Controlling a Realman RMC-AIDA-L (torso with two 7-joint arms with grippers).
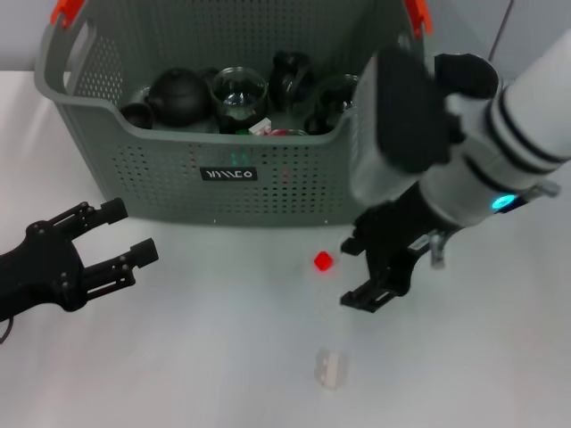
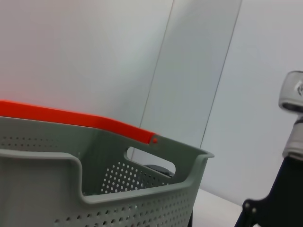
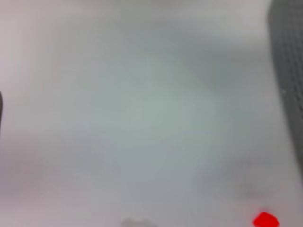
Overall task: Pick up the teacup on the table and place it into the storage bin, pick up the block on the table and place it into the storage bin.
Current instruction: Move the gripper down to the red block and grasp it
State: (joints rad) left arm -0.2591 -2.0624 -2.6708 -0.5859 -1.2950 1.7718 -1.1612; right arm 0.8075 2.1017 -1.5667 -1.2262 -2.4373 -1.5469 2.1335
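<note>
My right jaws [image 1: 373, 267] hang open just beside the small red block [image 1: 323, 261] on the white bench [image 1: 223, 357]; a careless descent could knock it away. My left jaws [image 1: 111, 241] wait open. The grey perforated storage bin [image 1: 268, 183] holds dark teaware, perhaps the teacup too.

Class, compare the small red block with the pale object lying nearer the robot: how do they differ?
The red block is vivid and opaque; the pale object is whitish and nearly blends into the table. The block is smaller and lies nearer the storage bin, beside the right claw. Both rest on the table.
</note>
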